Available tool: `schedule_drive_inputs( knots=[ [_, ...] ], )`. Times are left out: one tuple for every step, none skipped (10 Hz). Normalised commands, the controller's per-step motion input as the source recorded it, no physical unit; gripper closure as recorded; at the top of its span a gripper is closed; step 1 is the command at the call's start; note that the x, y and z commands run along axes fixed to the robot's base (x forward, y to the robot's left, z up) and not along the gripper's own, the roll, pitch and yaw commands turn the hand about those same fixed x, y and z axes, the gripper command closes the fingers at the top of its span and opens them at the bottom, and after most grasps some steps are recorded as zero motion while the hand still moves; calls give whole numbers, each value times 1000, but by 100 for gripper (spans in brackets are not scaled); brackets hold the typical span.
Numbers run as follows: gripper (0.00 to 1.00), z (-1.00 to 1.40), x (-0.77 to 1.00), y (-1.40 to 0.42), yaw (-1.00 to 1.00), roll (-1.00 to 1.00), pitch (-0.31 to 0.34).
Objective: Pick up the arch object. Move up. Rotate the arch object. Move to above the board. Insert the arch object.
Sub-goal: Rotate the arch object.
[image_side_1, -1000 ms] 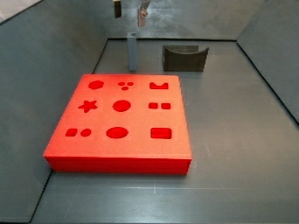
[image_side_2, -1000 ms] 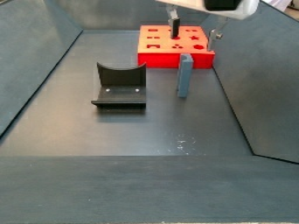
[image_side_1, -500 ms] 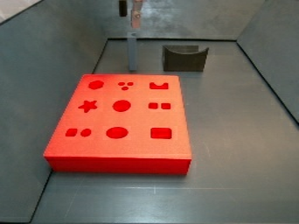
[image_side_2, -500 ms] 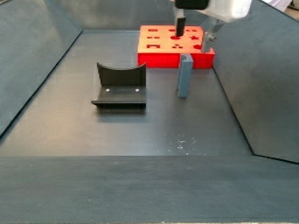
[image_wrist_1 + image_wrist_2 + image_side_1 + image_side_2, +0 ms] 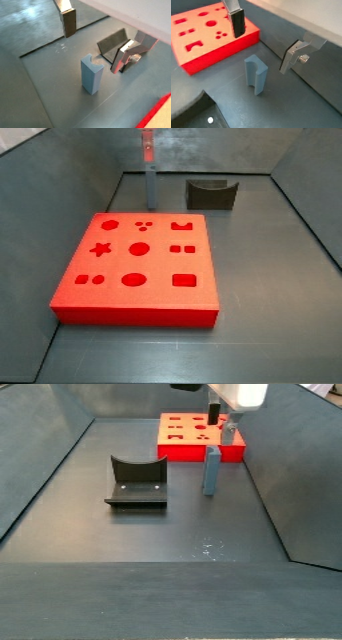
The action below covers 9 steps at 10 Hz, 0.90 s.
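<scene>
The arch object (image 5: 151, 188) is a pale blue-grey upright block with a curved notch in its top end. It stands on the floor beyond the far edge of the red board (image 5: 134, 263), and it shows in both side views (image 5: 211, 471). My gripper (image 5: 147, 146) hangs open above it without touching, high up near the board (image 5: 214, 412). In both wrist views the arch object (image 5: 93, 74) (image 5: 255, 74) stands below the gap of the gripper (image 5: 100, 40) (image 5: 266, 39), with nothing held. The board's arch cutout (image 5: 194, 46) is empty.
The dark fixture (image 5: 211, 194) stands on the floor beside the arch object, also seen in a side view (image 5: 135, 482) and a wrist view (image 5: 113, 44). Grey walls (image 5: 80, 168) ring the floor closely on all sides.
The gripper has turned in place over the arch object, and its fingers now overlap in a side view. The arch object and the board have not moved.
</scene>
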Motion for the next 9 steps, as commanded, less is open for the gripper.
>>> schedule_drive_inputs(
  knots=[
    [0,-2,12,11,-439,-38,26],
    [0,-2,12,11,-289,-38,26],
    [0,-1000,0,0,-164,-38,26],
    [0,-1000,5,1,-130,-37,21],
    [0,-1000,30,4,-86,-32,-15],
    [0,-1000,27,7,-66,-29,-22],
    [0,-901,27,11,-59,-26,-26],
    [0,-747,28,13,-55,-23,-32],
    [0,-593,29,16,-53,-20,-33]
  ],
)
